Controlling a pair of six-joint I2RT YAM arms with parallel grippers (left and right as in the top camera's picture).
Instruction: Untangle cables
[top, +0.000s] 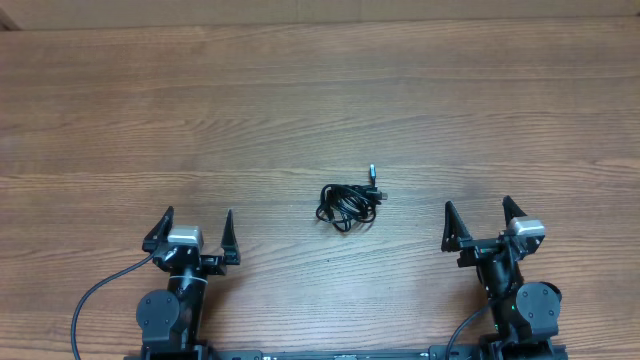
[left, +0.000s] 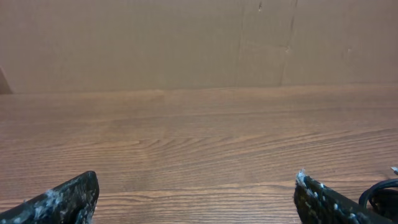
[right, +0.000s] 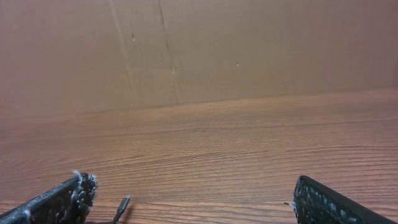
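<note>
1. The left tool (top: 198, 212) sits near-left over the table (top: 300, 90), spread wide and holding nothing. It should reach right and slightly far, toward the knot's left loops.
2. The cables (top: 348, 203) lie bunched in a small knot mid-table, between the two tools and well apart from both. A silver plug (top: 374, 172) sticks out at the far right. It is better to pinch one outer strand than the whole bundle.
3. The right tool (top: 477, 203), near-right, is also spread and empty. The plug looks like its easiest grip, drawn away gently while the left pins the knot.
</note>
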